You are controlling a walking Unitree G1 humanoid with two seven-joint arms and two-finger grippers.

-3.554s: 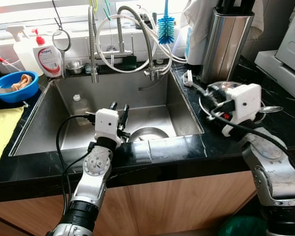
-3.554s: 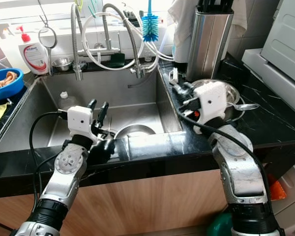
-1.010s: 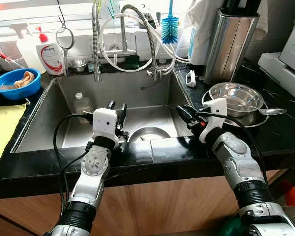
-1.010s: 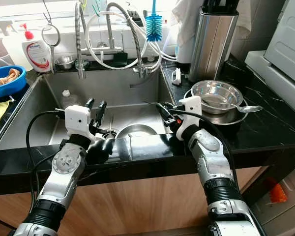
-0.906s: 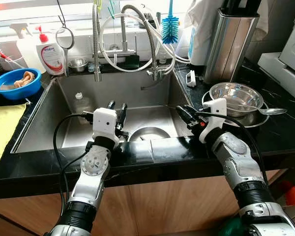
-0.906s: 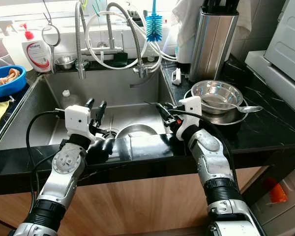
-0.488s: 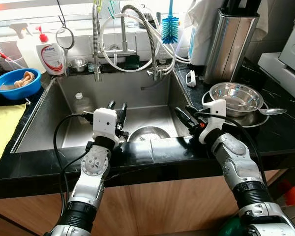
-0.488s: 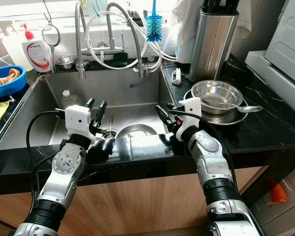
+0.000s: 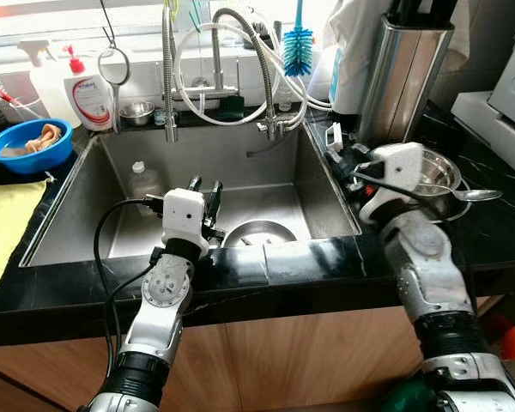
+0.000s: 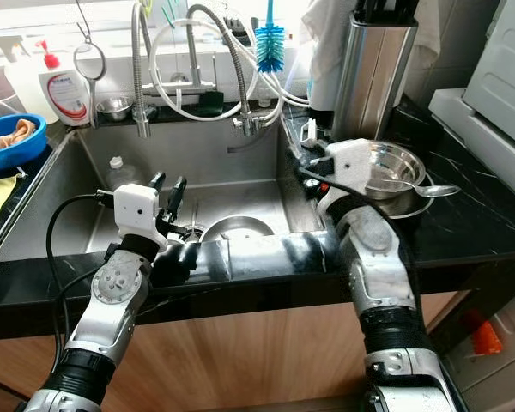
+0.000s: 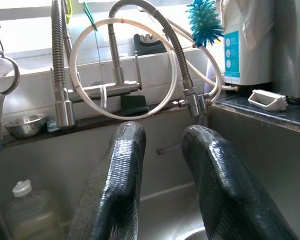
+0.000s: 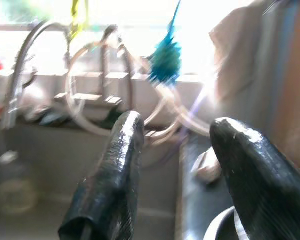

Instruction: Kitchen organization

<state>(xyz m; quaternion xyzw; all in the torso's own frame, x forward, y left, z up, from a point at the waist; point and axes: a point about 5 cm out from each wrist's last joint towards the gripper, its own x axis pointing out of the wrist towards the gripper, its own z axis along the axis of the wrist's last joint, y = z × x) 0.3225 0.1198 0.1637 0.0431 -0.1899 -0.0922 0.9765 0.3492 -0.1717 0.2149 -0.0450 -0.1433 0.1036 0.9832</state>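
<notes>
Two pincers spread, gripping nothing: right pincer (image 9: 342, 163) hovering beside steel bowl (image 9: 429, 172) stacked on counter (image 9: 498, 223); left pincer (image 9: 204, 190) hanging over sink (image 9: 77, 215). Bowl likely light, rigid, slippery; gripping by rim advised.

Two shiny round stainless-steel bowls (image 9: 436, 176) sit nested upright on the black marble-patterned countertop (image 9: 506, 225) to the right of the sink, with a metal spoon (image 9: 475, 195) resting across the rim, its bowl end projecting to the right. A further round steel bowl (image 9: 262, 232) lies upright on the floor of the stainless-steel sink basin (image 9: 146, 146), near the front wall. A small clear plastic bottle (image 9: 142, 181) with a white cap stands in the basin's left rear area.
</notes>
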